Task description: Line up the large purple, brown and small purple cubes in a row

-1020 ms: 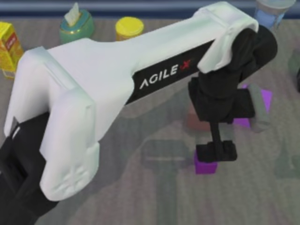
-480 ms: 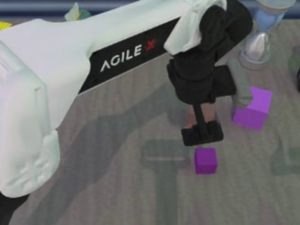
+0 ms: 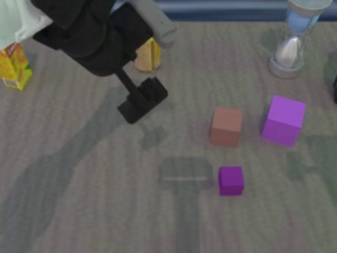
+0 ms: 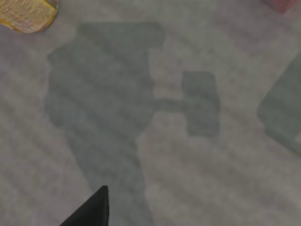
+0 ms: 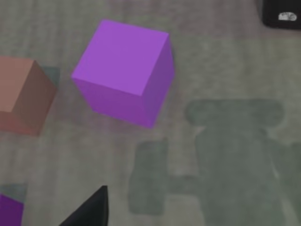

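left gripper (image 3: 142,100) raised, upper left; holding nothing; right arm unseen

open table (image 3: 95,211) left of brown cube (image 3: 226,126)

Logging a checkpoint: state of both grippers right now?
Left gripper: holding nothing, up left of the cubes; fingers cannot be told.
Right gripper: holding nothing.
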Robot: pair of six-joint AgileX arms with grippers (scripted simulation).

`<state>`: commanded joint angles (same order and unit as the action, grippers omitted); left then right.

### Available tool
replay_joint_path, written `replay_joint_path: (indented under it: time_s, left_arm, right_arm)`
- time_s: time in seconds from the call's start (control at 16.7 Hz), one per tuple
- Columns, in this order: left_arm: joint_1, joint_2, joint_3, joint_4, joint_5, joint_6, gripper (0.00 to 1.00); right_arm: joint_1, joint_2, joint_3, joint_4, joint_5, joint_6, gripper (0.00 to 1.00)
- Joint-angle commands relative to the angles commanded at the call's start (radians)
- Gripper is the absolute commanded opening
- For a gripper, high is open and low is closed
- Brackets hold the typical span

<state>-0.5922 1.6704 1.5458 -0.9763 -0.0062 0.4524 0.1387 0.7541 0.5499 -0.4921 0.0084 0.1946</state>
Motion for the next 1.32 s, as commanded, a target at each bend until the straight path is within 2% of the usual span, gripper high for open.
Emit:
replay_joint_path:
  time_s: [0.42, 0.72, 1.08, 1.32]
  left_arm:
    - [0.271, -0.704, -0.650, 0.365, -0.005, -0.190, 1.00]
    - [0.427, -1.131, -1.064, 0.608, -0.005, -0.304, 1.00]
    - [0.559, -1.502, -1.407, 0.857, 0.001, -0.407, 1.00]
    - [0.604, -1.641, -1.523, 0.955, 0.005, -0.445, 1.00]
  right_arm:
    - [0.132, 0.704, 0.499, -0.429, -0.001, 0.190, 1.00]
    - [0.224, 1.147, 0.899, -0.671, -0.003, 0.326, 1.00]
    - [0.312, 1.493, 1.363, -0.821, -0.004, 0.458, 1.00]
    - [0.345, 1.599, 1.559, -0.851, -0.004, 0.508, 1.00]
